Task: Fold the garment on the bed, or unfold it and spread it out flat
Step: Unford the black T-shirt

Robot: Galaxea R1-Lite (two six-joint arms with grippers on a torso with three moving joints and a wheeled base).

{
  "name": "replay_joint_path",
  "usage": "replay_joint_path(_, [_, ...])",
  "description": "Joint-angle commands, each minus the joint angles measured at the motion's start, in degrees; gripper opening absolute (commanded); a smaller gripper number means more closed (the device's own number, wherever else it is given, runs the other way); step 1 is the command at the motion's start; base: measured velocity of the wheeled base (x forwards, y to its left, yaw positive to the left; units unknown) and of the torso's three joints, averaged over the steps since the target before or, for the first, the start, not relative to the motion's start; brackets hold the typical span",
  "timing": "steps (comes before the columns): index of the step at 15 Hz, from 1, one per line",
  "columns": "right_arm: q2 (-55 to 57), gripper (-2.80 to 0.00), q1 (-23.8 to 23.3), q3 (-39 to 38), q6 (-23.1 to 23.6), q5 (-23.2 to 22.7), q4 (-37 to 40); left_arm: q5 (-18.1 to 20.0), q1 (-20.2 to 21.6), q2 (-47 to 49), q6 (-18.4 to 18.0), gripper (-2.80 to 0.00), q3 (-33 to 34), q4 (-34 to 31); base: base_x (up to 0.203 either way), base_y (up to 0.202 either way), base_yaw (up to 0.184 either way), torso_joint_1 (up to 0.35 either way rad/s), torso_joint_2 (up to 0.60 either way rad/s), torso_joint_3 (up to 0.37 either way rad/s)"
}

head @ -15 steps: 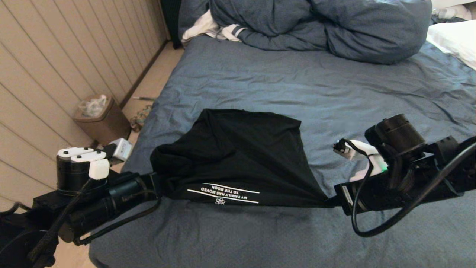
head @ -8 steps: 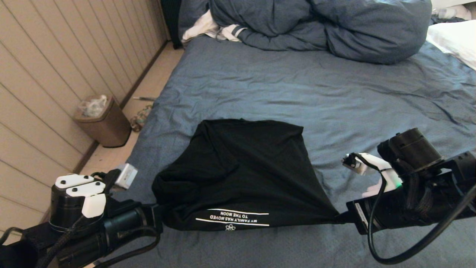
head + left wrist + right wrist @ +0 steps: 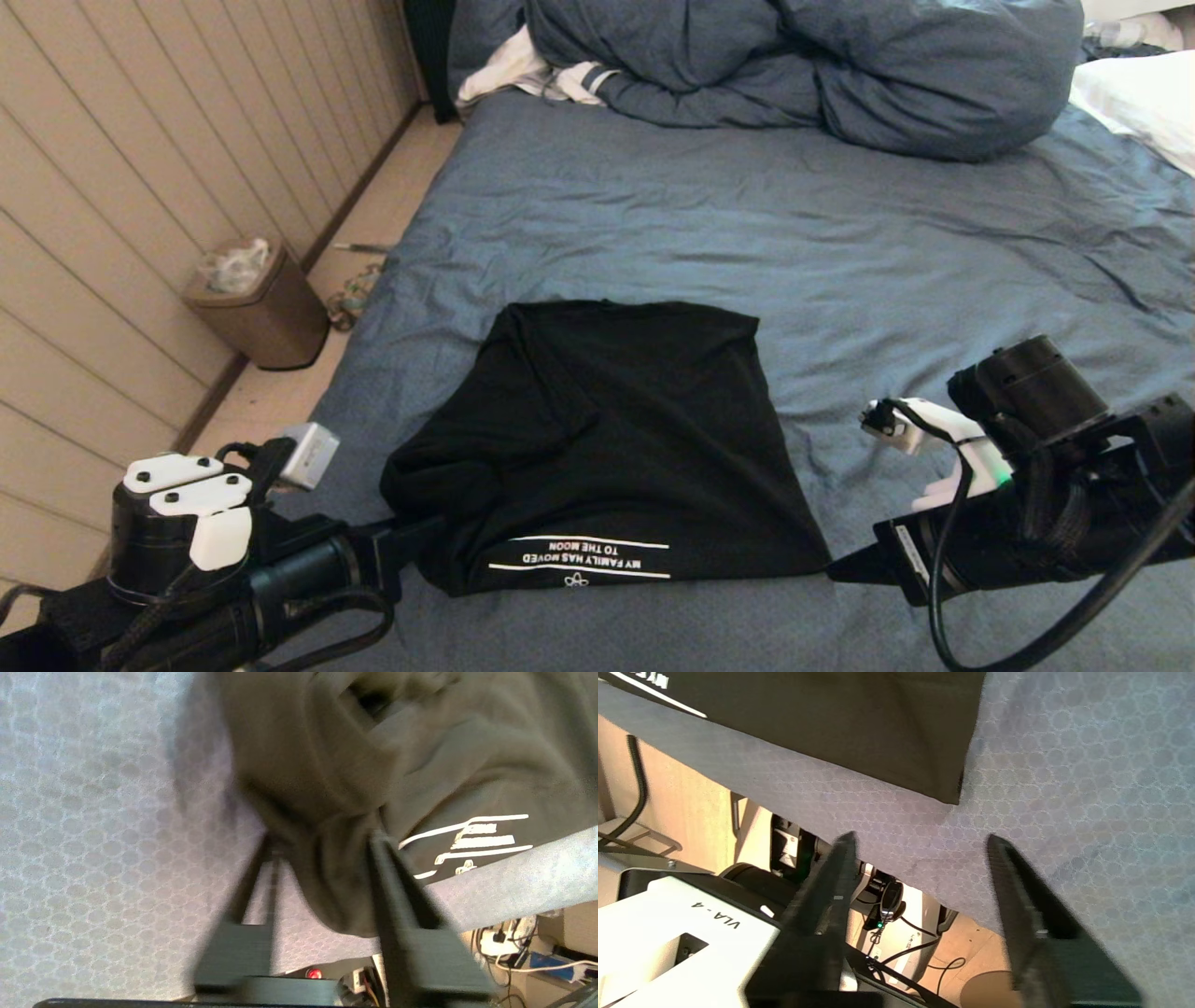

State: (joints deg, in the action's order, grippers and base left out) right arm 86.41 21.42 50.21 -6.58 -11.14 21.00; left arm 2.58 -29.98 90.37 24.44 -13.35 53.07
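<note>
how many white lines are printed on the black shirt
2. Both run along the T-shirt's near edge on the bed: one line above the white lettering, the other line below it. Any print on the underside is hidden.

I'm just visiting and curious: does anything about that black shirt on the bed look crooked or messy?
Yes. The black short-sleeved T-shirt lies lopsided on the slate-blue sheeted bed: its left side is bunched into a rumpled lump, its right side smooth. A fold still sits between the open left hand's fingers; the open right hand is clear.
</note>
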Motion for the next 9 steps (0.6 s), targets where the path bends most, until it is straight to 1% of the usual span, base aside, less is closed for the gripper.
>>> replay_joint_path(1, [-0.35,0.0,0.03,0.41,-0.01,-0.37,0.09,-0.1,0.39,-1.48,0.05,0.0,0.58,1.11,0.0,0.0,0.0,0.0,0.0,0.0])
replay_joint_path(3, [-0.45,0.0,-0.04,1.51,-0.01,-0.38,0.09,-0.34,1.59,-4.94,-1.08,0.0,1.07,1.49,0.0,0.0,0.0,0.0,0.0,0.0])
replay_joint_path(4, [-0.59,0.0,-0.06,2.33,-0.08,-0.38,0.09,-0.65,3.28,-6.96,-1.49,0.0,0.89,1.2,0.0,0.0,0.0,0.0,0.0,0.0])
replay_joint_path(5, [-0.82,0.0,-0.06,3.39,-0.11,-0.45,0.09,-0.8,5.86,-8.88,-1.77,0.0,0.19,0.83,0.0,0.0,0.0,0.0,0.0,0.0])
replay_joint_path(7, [-0.75,0.0,-0.06,6.6,-0.45,-0.51,0.13,-0.84,9.9,-11.14,-2.16,0.0,-4.14,-1.93,0.0,0.0,0.0,0.0,0.0,0.0])
replay_joint_path(8, [-0.6,-2.8,-0.06,8.63,-0.6,-0.49,0.21,-0.63,10.81,-11.68,-2.27,0.0,-7.02,-4.84,0.0,0.0,0.0,0.0,0.0,0.0])
replay_joint_path(9, [-0.34,-2.8,-0.06,10.96,-0.75,-0.48,0.25,-0.47,11.19,-12.1,-2.3,-2.8,-10.48,-8.96,0.0,0.0,0.0,0.0,0.0,0.0])
